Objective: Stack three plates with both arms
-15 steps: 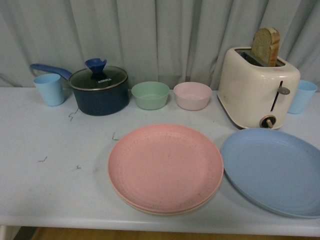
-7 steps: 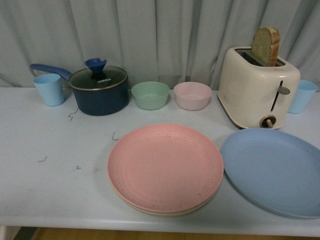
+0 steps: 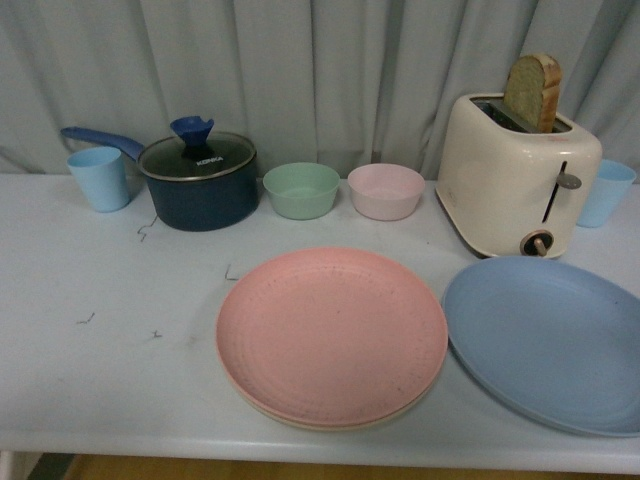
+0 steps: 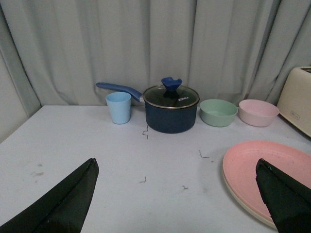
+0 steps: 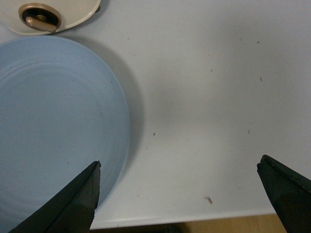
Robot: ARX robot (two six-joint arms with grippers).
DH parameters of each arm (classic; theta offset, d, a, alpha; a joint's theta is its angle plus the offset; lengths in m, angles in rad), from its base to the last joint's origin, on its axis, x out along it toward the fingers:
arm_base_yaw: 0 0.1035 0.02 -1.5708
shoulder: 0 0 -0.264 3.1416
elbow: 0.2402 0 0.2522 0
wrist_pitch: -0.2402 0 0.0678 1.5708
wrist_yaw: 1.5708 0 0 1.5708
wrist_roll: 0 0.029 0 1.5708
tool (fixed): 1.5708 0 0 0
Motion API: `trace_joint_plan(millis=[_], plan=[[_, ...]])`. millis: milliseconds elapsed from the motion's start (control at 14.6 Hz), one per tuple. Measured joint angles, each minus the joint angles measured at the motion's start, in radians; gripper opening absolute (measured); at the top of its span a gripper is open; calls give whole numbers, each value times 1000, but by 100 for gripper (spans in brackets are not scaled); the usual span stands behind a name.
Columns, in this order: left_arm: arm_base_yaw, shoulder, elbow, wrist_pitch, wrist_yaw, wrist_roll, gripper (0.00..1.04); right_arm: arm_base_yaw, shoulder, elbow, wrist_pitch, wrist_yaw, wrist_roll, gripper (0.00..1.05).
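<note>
The pink plate [image 3: 330, 332] lies at the table's front centre, resting on the beige plate [image 3: 300, 418], of which only a thin rim shows. To its right lies the light blue plate [image 3: 550, 340], flat on the table. Neither arm shows in the front view. In the left wrist view my left gripper [image 4: 176, 167] is open above bare table, with the pink plate [image 4: 265, 170] and the beige rim [image 4: 243, 206] beneath it by one finger. My right gripper [image 5: 178, 166] is open over the table's front edge, the light blue plate [image 5: 53, 126] beside one finger.
Along the back stand a light blue cup [image 3: 99, 178], a dark blue lidded pot [image 3: 197, 182], a green bowl [image 3: 300, 190], a pink bowl [image 3: 385, 191], a cream toaster [image 3: 515, 178] holding bread, and another blue cup [image 3: 603, 192]. The table's front edge [image 3: 320, 450] is close to the plates.
</note>
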Motion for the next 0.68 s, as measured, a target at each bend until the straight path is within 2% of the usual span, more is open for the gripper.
trace_joint_plan(millis=[341, 683], plan=[[0, 0, 0, 0, 0, 0, 98, 92, 200, 136, 28, 33, 62, 98], [0, 0, 0, 0, 0, 0, 98, 155, 293, 178, 32, 57, 106, 98]])
